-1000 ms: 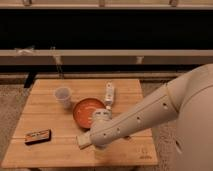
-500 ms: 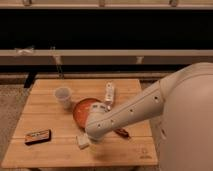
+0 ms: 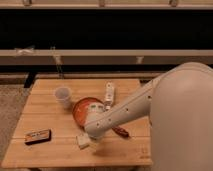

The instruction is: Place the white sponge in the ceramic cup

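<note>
White-cased, our two-finger gripper point(image 3: 89, 136) hangs low over the front of the pale wooden table point(image 3: 55, 156), its jaws spread wide and clamped on nothing. Over the last second we have brought the wrist from a flatter reach into a steeper stance. The small off-white rectangular sponge point(image 3: 82, 142), already in view a second ago, still shows just beside and below the gripper. Whether a finger touches it we cannot tell. The sponge has not shifted in the last half second, so we judge the grasp not yet made. Behind the wrist lies the wide orange bowl point(image 3: 82, 107), and a small red object point(image 3: 121, 132) lies close against the arm. Further back stands the small white handleless ceramic cup point(image 3: 63, 95), well apart from the sponge. A dark flat rectangular box point(image 3: 38, 136) lies near the front edge, and a white bottle-like object point(image 3: 109, 93) sits beyond the bowl.
</note>
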`<state>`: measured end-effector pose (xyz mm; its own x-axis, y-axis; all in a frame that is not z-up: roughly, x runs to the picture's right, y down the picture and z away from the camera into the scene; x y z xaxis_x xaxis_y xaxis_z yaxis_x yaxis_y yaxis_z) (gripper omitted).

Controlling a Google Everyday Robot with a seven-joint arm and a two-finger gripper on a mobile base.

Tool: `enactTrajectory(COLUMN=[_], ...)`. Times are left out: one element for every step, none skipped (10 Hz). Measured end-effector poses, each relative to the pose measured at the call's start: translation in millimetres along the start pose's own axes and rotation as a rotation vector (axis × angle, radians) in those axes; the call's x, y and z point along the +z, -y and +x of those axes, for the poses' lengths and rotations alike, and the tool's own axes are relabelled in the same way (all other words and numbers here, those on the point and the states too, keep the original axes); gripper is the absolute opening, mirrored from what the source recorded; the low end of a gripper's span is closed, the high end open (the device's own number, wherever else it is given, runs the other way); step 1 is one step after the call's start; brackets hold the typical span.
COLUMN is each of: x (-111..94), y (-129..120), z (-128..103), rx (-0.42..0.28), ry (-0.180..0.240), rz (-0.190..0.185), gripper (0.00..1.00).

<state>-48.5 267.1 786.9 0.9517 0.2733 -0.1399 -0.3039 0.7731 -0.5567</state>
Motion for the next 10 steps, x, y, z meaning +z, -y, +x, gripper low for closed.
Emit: enactTrajectory(x=[1.1, 2.3, 2.8, 3.7, 5.2, 8.1, 11.7, 13.9, 15.6, 15.8], y=[3.7, 7.5, 9.4, 10.0, 9.6, 9.1, 8.2, 7.3, 8.1, 8.6], z=[-0.8, -3.0, -5.2, -6.8, -7.7, -9.3, -11.2, -13.0, -12.6, -12.1], rx=[0.005, 0.012, 0.015, 0.017, 0.020, 0.021, 0.020, 0.020, 0.029, 0.032], ry=[-0.001, 0.001, 0.002, 0.004, 0.004, 0.003, 0.000, -0.001, -0.004, -0.005], rz=[-0.001, -0.007, -0.009, -0.011, -0.014, -0.011, -0.006, -0.002, 0.005, 0.008], gripper=[0.80, 0.80, 0.80, 0.80, 0.80, 0.79, 0.74, 0.66, 0.57, 0.46])
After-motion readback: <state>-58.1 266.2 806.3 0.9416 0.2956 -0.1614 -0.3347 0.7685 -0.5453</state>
